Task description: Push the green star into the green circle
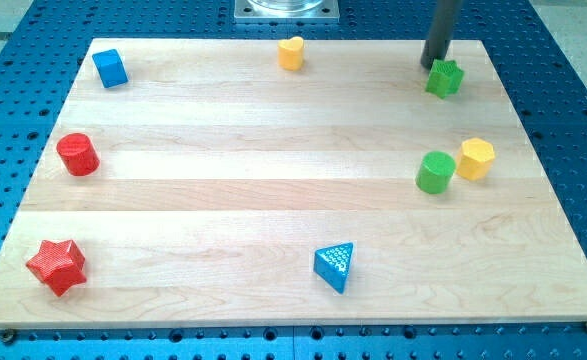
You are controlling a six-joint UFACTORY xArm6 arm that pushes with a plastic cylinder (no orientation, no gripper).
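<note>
The green star (444, 78) lies near the view's top right corner of the wooden board. My tip (432, 66) stands just at the star's upper left edge, touching or nearly touching it. The green circle (435, 172), a short cylinder, sits lower on the right side, well below the star. A yellow hexagon block (476, 159) rests right beside the green circle on its right.
A yellow heart-like block (291, 53) sits at the top middle. A blue cube (110, 68) is at the top left. A red cylinder (77, 154) and a red star (55, 265) are on the left. A blue triangle (335, 266) is at the bottom middle. The board's right edge (543, 170) is close.
</note>
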